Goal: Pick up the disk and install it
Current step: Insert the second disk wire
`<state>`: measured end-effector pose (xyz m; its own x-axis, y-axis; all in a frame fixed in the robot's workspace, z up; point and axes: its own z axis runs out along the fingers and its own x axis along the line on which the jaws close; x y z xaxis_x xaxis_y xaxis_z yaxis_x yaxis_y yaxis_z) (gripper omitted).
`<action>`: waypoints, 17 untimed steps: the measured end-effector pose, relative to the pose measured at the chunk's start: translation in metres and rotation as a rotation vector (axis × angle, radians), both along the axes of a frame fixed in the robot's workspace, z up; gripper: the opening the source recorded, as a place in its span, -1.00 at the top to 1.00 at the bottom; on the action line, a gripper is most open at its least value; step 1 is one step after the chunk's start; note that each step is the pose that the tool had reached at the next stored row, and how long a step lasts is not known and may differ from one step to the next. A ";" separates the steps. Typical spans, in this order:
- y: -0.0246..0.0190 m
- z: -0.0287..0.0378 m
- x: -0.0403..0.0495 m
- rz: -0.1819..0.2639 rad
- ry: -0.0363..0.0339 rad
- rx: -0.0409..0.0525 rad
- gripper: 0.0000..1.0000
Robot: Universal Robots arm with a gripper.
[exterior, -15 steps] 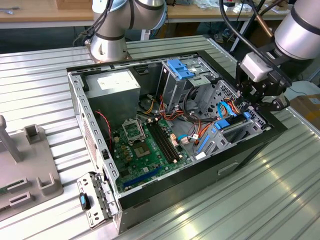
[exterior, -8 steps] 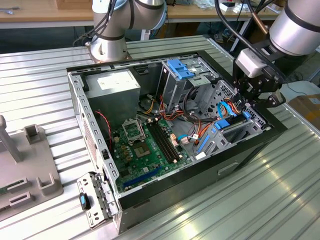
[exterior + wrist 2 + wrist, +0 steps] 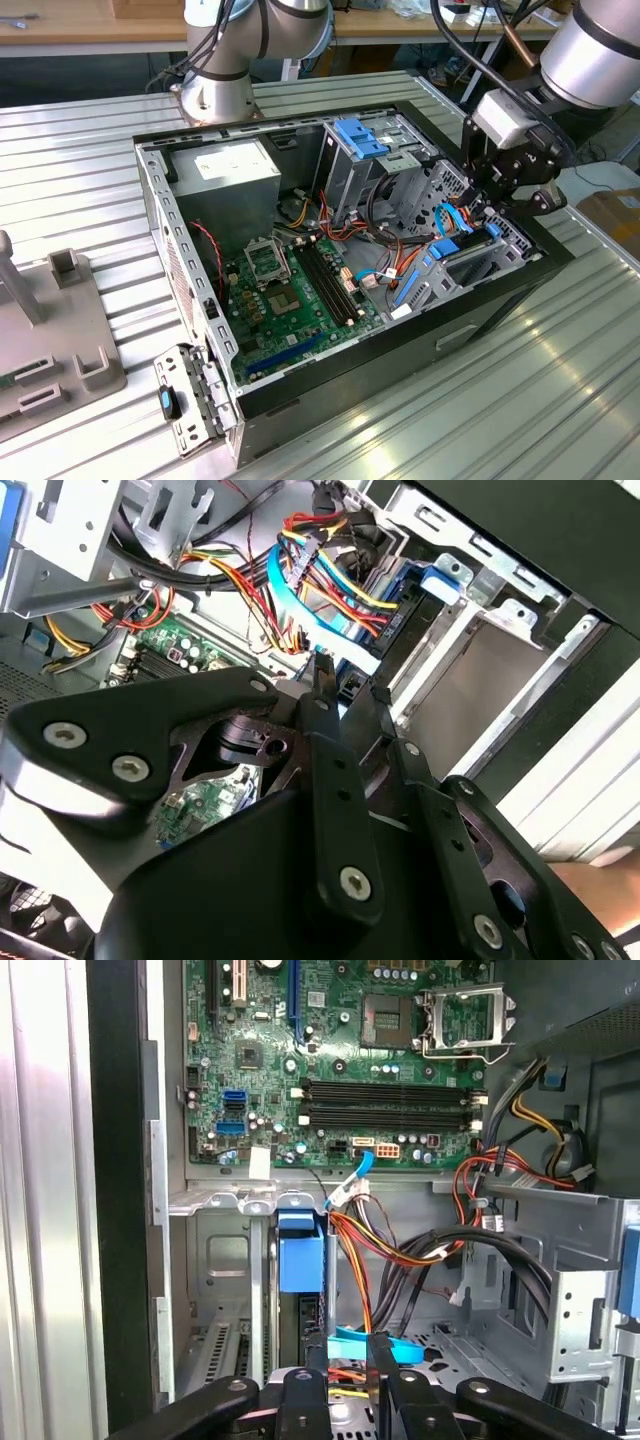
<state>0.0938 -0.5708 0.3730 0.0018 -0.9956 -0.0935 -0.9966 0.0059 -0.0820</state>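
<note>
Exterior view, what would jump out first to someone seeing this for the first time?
The opened computer case lies on its side on the ribbed metal table, its green motherboard exposed. The arm's black gripper reaches into the drive bay at the exterior view's right, just above the blue-railed disk amid coloured cables.

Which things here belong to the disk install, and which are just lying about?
Job in hand: the disk, low in the open computer case; the gripper, just above the disk.

Lying about: grey fixture; loose metal bracket; second arm's base.
</note>
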 end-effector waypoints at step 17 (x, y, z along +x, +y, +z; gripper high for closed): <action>0.0030 0.0000 0.0001 -0.001 0.0094 -0.0081 0.41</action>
